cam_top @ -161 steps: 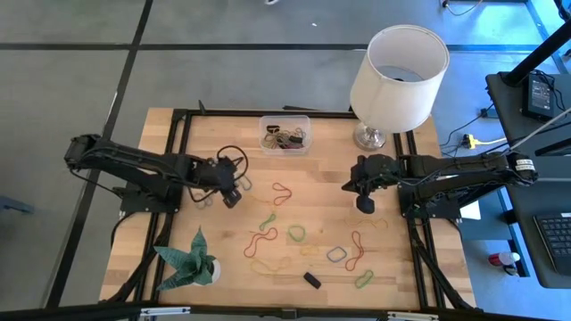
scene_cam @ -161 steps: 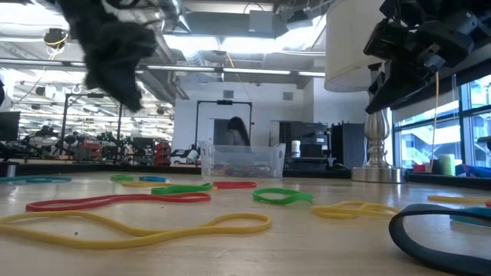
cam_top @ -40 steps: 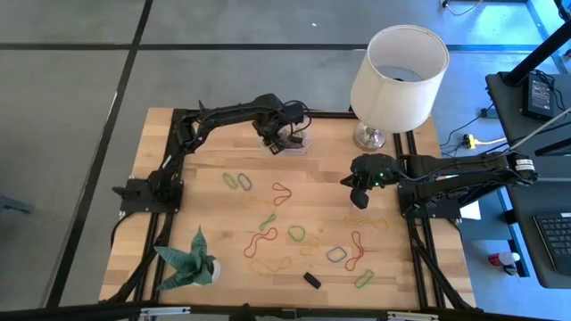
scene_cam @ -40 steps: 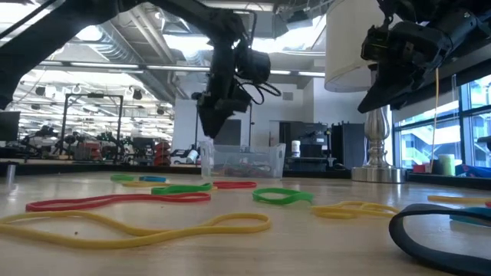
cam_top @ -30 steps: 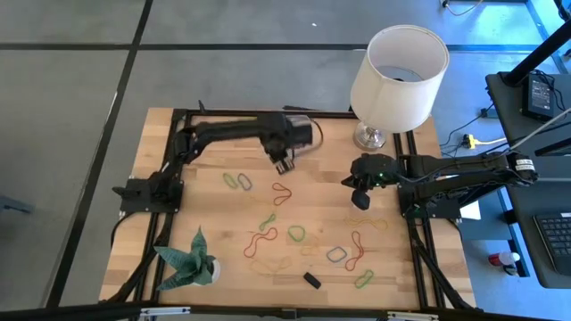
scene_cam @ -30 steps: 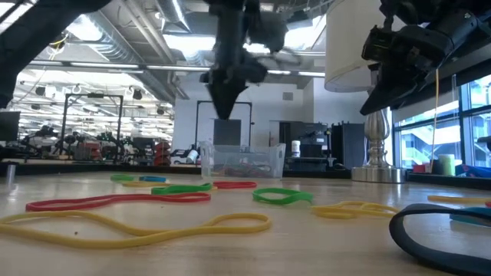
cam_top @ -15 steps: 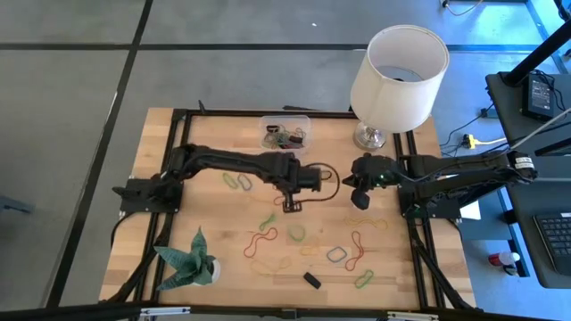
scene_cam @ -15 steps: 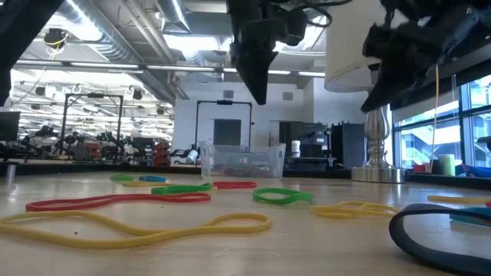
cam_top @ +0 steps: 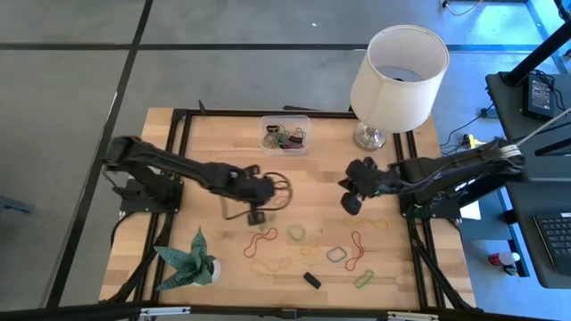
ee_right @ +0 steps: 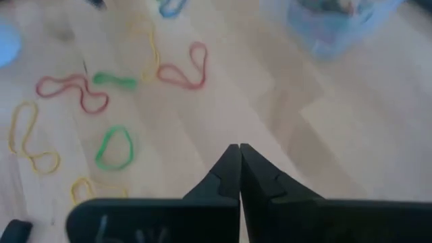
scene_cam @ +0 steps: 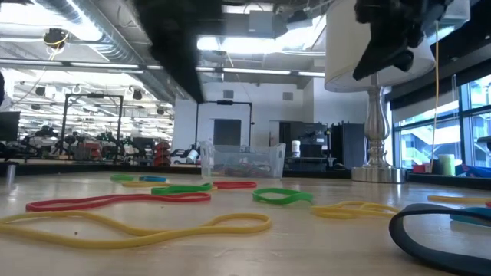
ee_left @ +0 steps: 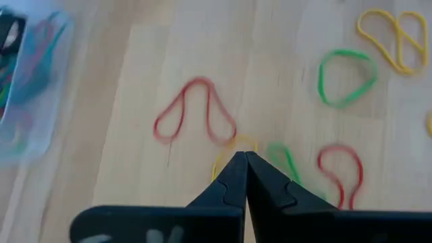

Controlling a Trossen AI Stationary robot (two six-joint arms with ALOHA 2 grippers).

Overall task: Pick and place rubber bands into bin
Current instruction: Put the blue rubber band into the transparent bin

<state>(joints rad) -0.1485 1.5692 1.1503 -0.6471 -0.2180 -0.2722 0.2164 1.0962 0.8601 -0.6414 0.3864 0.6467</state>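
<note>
The wooden bench [cam_top: 205,232] has bare planks along its left side and in the strip between the bin [cam_top: 285,134] and the scattered rubber bands [cam_top: 294,245]. The clear bin sits at the far edge, near the middle, with a tangle of bands inside. Just to its right stands a white lamp [cam_top: 399,71], whose shade overhangs the far right corner and crowds the space there. A green folded paper plant [cam_top: 187,260] occupies the near left corner, and a small black block [cam_top: 311,280] lies near the front edge among the bands.

The left gripper [cam_top: 254,214] hangs over the bench centre, above the loose bands; in its wrist view its jaws are pressed together with nothing between them, over a red loop [ee_left: 194,111] and a yellow one [ee_left: 233,145]. The right gripper [cam_top: 351,203] hovers right of centre, well apart from the left one, its jaws likewise closed on nothing in its own wrist view.

In the low view, red [scene_cam: 115,202], yellow [scene_cam: 153,228] and green [scene_cam: 281,196] bands lie in the foreground with the bin [scene_cam: 242,161] behind. Both arms are cut off at the top there, and the left one is a dark smear.
</note>
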